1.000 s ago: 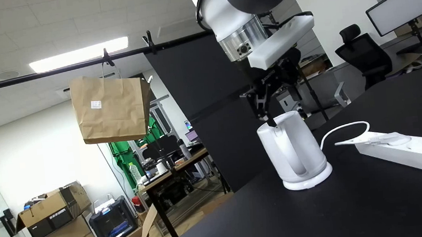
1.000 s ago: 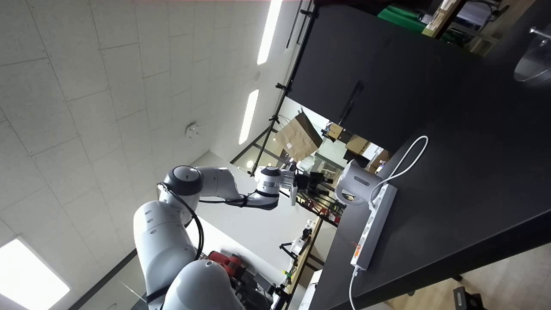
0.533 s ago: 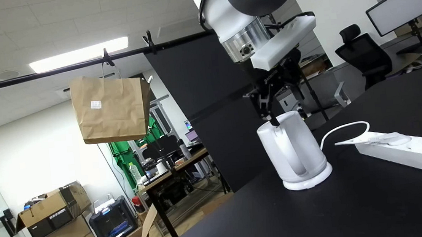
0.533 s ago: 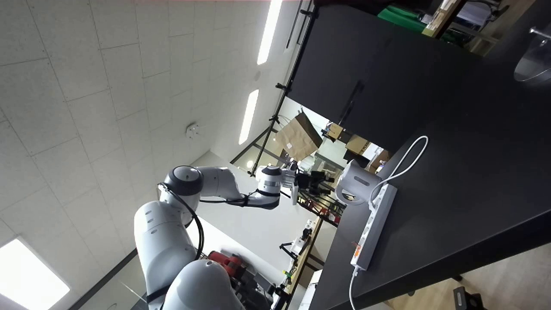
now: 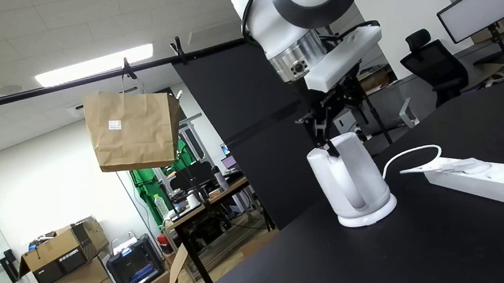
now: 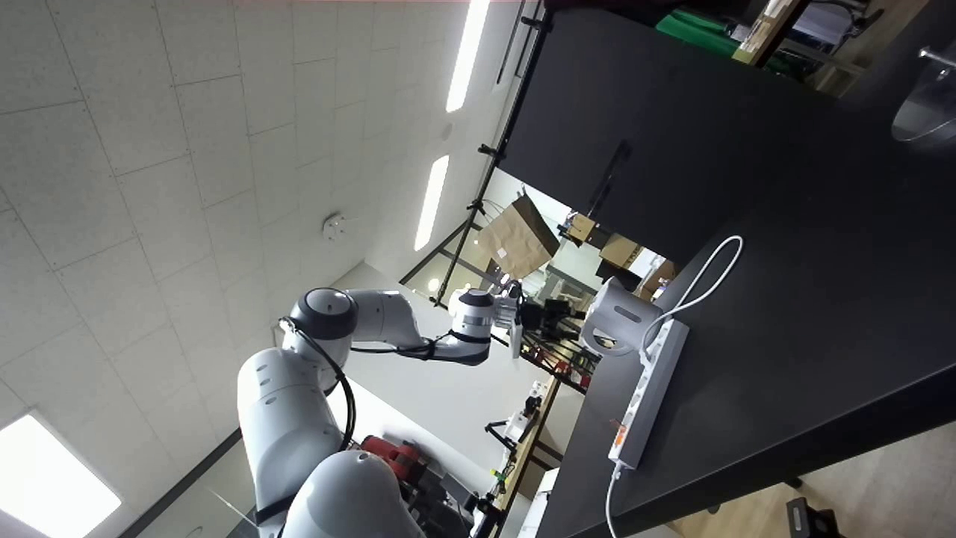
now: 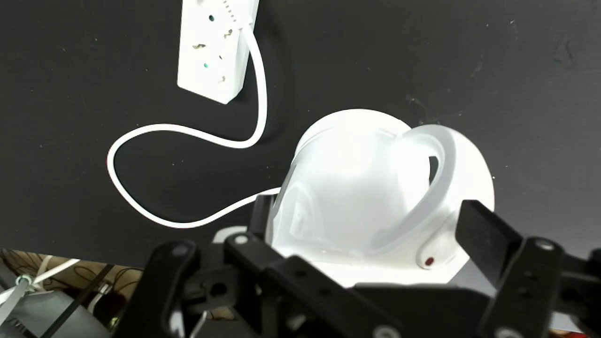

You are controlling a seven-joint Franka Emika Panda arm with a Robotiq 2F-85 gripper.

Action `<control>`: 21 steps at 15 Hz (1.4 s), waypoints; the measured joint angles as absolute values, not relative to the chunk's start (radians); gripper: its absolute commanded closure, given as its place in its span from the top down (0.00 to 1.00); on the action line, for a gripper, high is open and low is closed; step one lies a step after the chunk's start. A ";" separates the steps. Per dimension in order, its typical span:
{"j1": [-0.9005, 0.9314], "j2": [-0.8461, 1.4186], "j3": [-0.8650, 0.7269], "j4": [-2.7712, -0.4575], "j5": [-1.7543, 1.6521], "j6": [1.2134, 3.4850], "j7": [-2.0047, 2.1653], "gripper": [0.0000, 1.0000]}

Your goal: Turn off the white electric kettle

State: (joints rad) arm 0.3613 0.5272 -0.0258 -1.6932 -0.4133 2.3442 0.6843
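The white electric kettle [image 5: 365,186] stands upright on its round white base on the black table. It also shows in an exterior view [image 6: 626,310] and in the wrist view [image 7: 338,202]. In the wrist view a small white tab with a red spot [image 7: 429,261] sits at the top of its handle [image 7: 434,192]. My gripper [image 7: 370,224] is open over the kettle's top, one finger on the spout-side edge of the view and the other near the tab. In an exterior view one fingertip of the gripper [image 5: 348,132] overlaps the top of the handle; contact cannot be told.
A long white power strip [image 5: 493,182] lies beside the kettle, also seen in the wrist view [image 7: 211,56]. A white cord [image 7: 159,127] loops from its plug toward the kettle. A black panel [image 5: 273,171] and a hanging paper bag [image 5: 135,133] are behind.
My arm and gripper have moved down and slightly to the right in an exterior view, bringing the fingertip lower onto the kettle's handle top. The kettle and power strip have not moved.
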 measured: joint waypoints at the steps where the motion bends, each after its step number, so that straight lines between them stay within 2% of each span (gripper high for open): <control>1: 0.361 0.530 -0.026 -1.693 -0.413 2.344 0.684 1.00; 21: 0.367 0.582 -0.024 -1.660 -0.401 2.324 0.677 1.00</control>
